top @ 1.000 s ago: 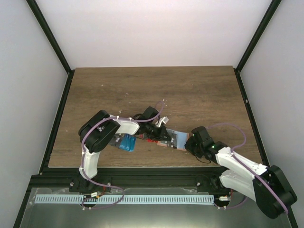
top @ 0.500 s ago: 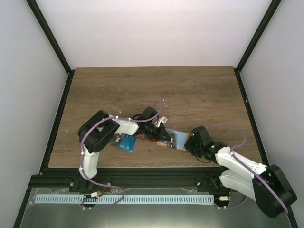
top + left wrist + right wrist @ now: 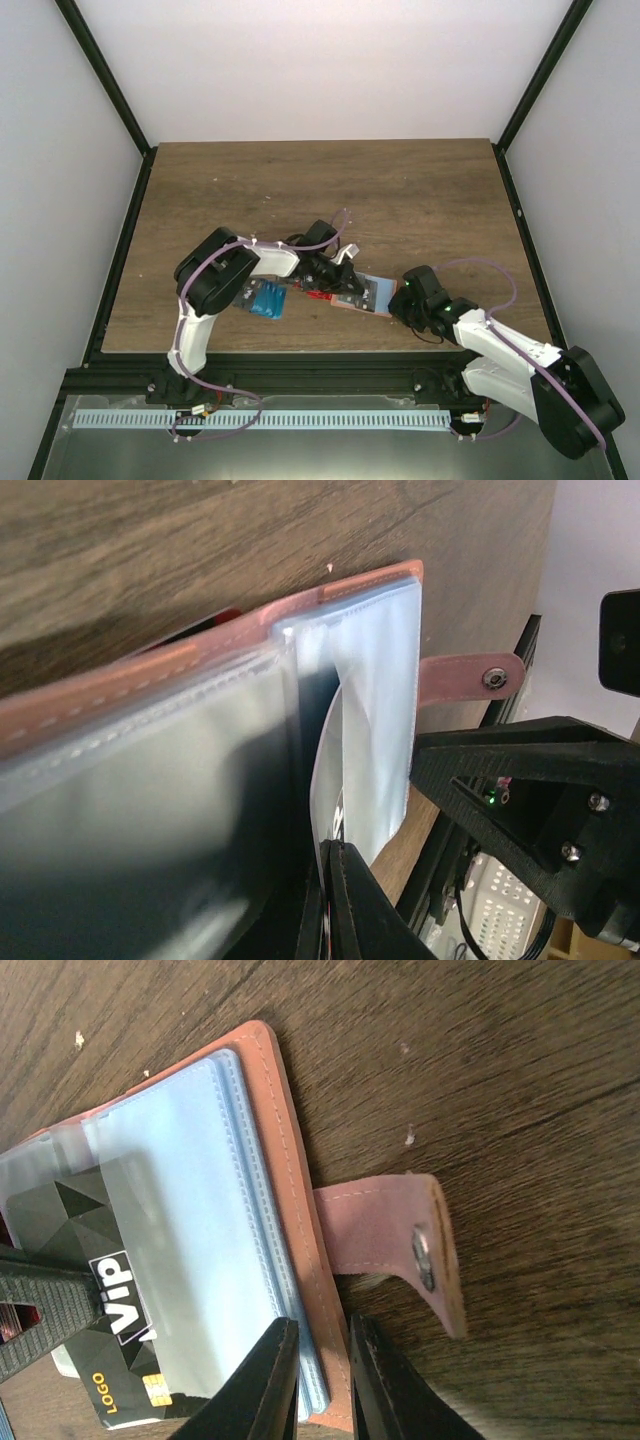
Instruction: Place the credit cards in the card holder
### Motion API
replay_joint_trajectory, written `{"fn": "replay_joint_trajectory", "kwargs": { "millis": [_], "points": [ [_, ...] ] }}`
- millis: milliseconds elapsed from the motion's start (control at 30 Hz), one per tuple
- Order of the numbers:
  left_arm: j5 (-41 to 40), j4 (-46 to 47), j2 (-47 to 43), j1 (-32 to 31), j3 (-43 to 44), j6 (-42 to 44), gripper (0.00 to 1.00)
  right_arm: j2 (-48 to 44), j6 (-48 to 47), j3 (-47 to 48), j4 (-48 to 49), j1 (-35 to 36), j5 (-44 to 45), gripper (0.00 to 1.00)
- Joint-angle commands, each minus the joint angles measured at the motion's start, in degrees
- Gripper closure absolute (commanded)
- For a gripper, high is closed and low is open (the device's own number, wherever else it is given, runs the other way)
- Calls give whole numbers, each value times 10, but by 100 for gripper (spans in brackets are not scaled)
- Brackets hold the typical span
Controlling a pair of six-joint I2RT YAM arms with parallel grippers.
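Note:
The tan-pink card holder lies open near the table's front, with its clear sleeves up. My left gripper is shut on a black credit card marked VIP, which sits partly inside a clear sleeve. In the left wrist view the left gripper has its tips together at the sleeve's mouth. My right gripper is closed on the holder's leather edge, beside the snap strap. Loose blue cards and red cards lie to the left.
A dark card lies left of the blue ones. The right gripper's black body fills the right of the left wrist view. The table's front edge and black frame rail run close in front of the holder.
The left arm has shifted slightly right toward the holder with the card. The right arm and the holder have stayed still.

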Motion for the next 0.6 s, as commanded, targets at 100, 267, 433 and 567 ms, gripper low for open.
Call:
{"fn": "replay_joint_trajectory", "kwargs": {
  "millis": [100, 267, 433, 567],
  "points": [
    [-19, -60, 46, -2, 34, 34, 96, 15, -17, -12, -14, -2, -12, 82],
    [-16, -64, 58, -2, 55, 37, 96, 20, -24, -10, -12, -3, -11, 82],
    [-13, -66, 68, -2, 68, 37, 96, 23, -27, -10, -7, -3, -13, 82],
    [-13, -66, 72, -2, 72, 36, 96, 27, -29, -10, -5, -3, -16, 82]
  ]
}}
